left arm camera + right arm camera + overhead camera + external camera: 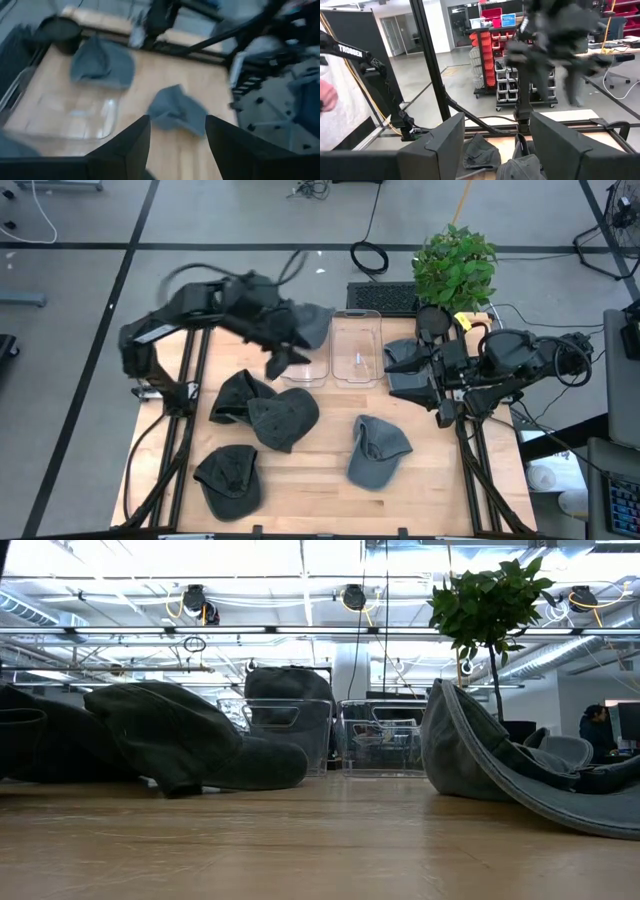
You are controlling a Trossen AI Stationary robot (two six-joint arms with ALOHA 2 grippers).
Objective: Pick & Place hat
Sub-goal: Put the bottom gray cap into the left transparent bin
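With one hat (312, 326) binned, the left gripper (283, 364) hangs jaws open, empty, needing another hat (283, 418) below them.

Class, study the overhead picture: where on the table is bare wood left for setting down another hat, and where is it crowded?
Bare wood lies along the front edge between the front-left hat and the light grey hat, and right of that hat. The two overlapping dark hats crowd the left-centre.

Potted plant (455, 265): green, leafy, upper right of the high view at the table's far edge. Black cable coil (368, 256): on the grey floor, upper centre. Red shelving (492, 45): background, right wrist view.
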